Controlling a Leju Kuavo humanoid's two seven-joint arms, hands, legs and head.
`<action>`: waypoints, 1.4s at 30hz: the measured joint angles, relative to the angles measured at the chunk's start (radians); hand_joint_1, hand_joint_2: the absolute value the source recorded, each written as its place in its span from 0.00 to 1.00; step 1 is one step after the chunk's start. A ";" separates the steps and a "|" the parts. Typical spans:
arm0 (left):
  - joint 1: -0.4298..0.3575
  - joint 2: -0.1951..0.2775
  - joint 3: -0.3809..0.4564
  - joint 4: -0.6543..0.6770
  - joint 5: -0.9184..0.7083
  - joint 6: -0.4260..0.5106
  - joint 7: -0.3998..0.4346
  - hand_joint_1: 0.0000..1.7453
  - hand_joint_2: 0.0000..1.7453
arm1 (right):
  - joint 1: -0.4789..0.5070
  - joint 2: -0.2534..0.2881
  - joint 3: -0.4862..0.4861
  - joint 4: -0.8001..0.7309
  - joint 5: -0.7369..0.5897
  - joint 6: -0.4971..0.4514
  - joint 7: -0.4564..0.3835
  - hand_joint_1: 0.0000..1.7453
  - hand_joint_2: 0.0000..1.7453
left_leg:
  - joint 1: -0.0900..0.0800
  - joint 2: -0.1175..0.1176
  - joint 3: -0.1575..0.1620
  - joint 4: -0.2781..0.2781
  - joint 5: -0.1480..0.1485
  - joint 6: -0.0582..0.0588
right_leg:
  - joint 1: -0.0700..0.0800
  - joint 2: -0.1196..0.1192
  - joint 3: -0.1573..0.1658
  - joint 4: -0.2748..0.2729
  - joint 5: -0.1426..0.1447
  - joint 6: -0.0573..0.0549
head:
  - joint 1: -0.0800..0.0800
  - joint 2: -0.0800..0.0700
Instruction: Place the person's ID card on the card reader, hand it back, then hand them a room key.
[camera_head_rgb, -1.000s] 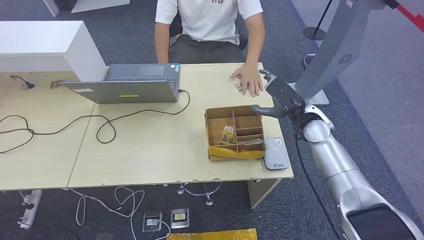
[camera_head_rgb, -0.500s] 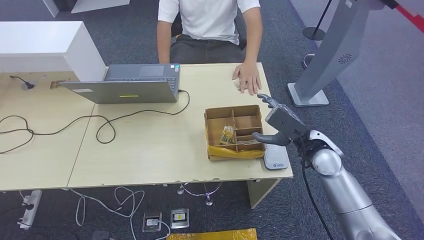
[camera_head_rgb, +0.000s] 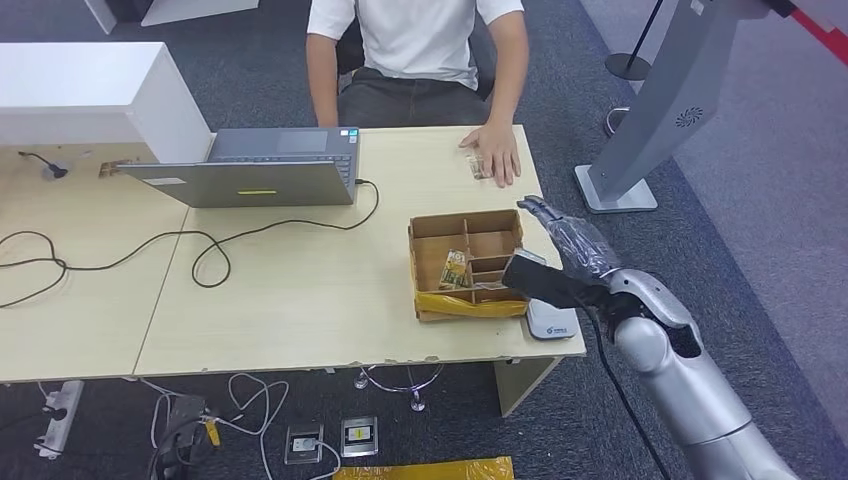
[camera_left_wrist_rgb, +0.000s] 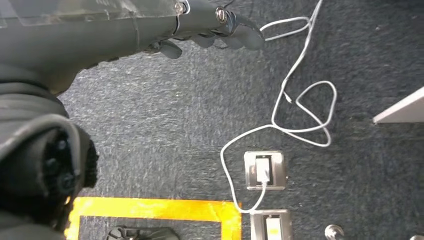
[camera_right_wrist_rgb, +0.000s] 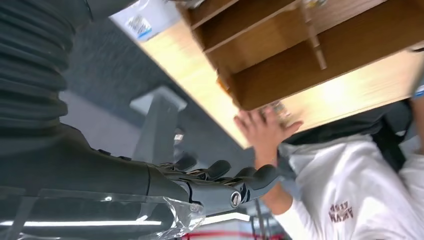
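Note:
The person's hand (camera_head_rgb: 495, 154) lies flat on the far right of the table, covering a small card (camera_head_rgb: 477, 167). My right hand (camera_head_rgb: 556, 256) hovers with spread fingers and nothing in it, between the cardboard divider box (camera_head_rgb: 467, 262) and the table's right edge. It partly hides the grey card reader (camera_head_rgb: 552, 320). Cards (camera_head_rgb: 456, 270) stand in one compartment of the box. The right wrist view shows my right hand (camera_right_wrist_rgb: 205, 187), the box (camera_right_wrist_rgb: 300, 55), the reader (camera_right_wrist_rgb: 142, 22) and the person's hand (camera_right_wrist_rgb: 262, 127). My left hand (camera_left_wrist_rgb: 210, 22) hangs over the floor, holding nothing.
An open laptop (camera_head_rgb: 262, 168) sits at the table's back with a black cable (camera_head_rgb: 200, 250) looping across the top. A white cabinet (camera_head_rgb: 90, 95) stands at the far left. A grey stand (camera_head_rgb: 650, 120) rises right of the table. Floor sockets (camera_left_wrist_rgb: 265, 170) and white cables lie under the table.
My right hand has drawn back from beside the person's hand toward me, and is now at the table's right edge. The person's hand stays on the card.

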 joint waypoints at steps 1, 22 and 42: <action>-0.010 0.003 0.000 -0.001 -0.007 -0.003 0.011 0.00 0.00 | -0.002 0.000 0.008 0.002 0.050 -0.011 0.001 0.00 1.00 | 0.000 0.000 0.000 0.000 0.000 0.000 | 0.000 0.000 0.000 0.000 0.000 0.000 | 0.000 0.000; -0.083 0.068 0.014 -0.004 -0.050 -0.027 0.088 0.00 0.00 | -0.071 0.027 0.145 0.082 0.234 0.052 -0.079 0.00 1.00 | 0.000 -0.002 -0.001 0.000 0.002 -0.003 | 0.000 -0.002 -0.001 0.001 0.000 0.000 | 0.000 0.000; -0.079 0.066 0.055 -0.004 -0.087 -0.032 0.100 0.00 0.00 | -0.088 0.033 0.157 0.122 0.224 0.063 -0.098 0.00 1.00 | 0.000 -0.002 -0.001 0.000 0.002 -0.003 | 0.000 -0.002 -0.001 0.001 0.000 0.000 | 0.000 0.000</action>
